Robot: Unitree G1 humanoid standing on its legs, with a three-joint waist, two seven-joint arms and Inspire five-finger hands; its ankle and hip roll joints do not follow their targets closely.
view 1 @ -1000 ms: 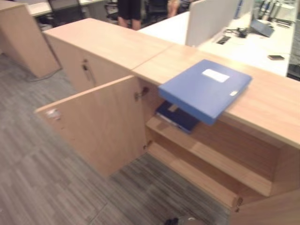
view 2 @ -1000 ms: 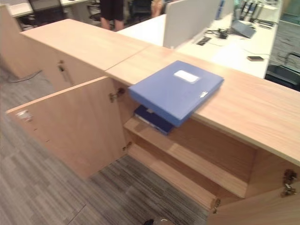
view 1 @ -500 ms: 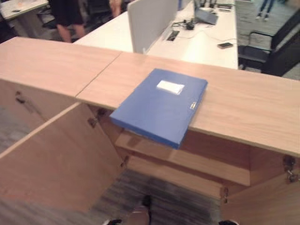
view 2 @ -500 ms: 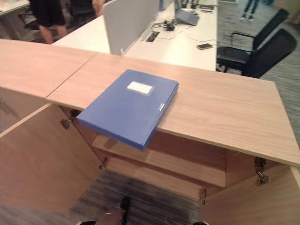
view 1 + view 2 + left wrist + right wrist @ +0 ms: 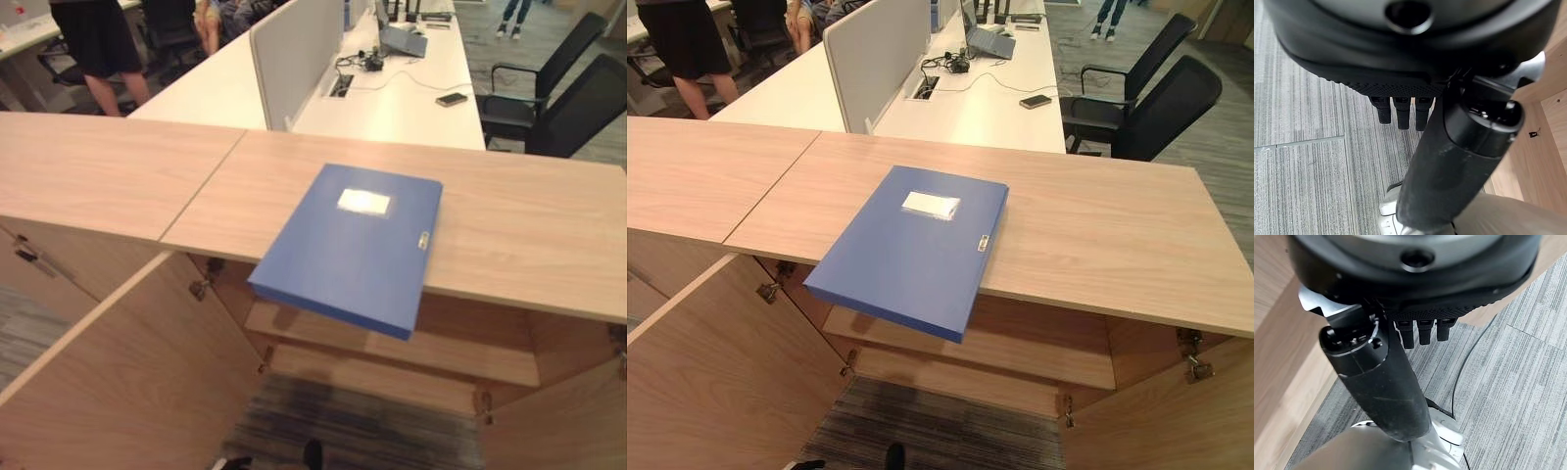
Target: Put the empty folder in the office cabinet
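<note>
A blue box-file folder (image 5: 906,251) lies flat on the light wooden top of a low office cabinet (image 5: 1097,235), with a white label (image 5: 930,205) on its cover and a small metal clasp (image 5: 983,242) at its right edge. The folder sits at an angle, and its near corner juts out past the front edge of the cabinet top, hanging over the open compartment below. Neither hand touches it.

Both cabinet doors stand open. The left door (image 5: 715,362) swings out towards the viewer at the lower left, and part of the right door (image 5: 1176,421) shows at the lower right. Inside, a wooden shelf (image 5: 1019,348) runs across the compartment beneath the folder; what rests on it, if anything, is hidden by the folder's overhang.

The left hand (image 5: 1400,105) hangs low over grey striped carpet (image 5: 1303,147), beside the wooden cabinet, holding nothing. Its thumb is extended and its fingers look straight and relaxed, though only their tips show. The right hand (image 5: 1422,330) hangs the same way over the carpet, fingers loosely straight, thumb out, empty.

Behind the cabinet stands a white desk (image 5: 989,98) with a grey divider panel (image 5: 872,59), a laptop (image 5: 988,39) and a phone (image 5: 1035,101). Two black office chairs (image 5: 1146,108) sit to its right. A person in dark clothing (image 5: 93,39) stands at the far left.
</note>
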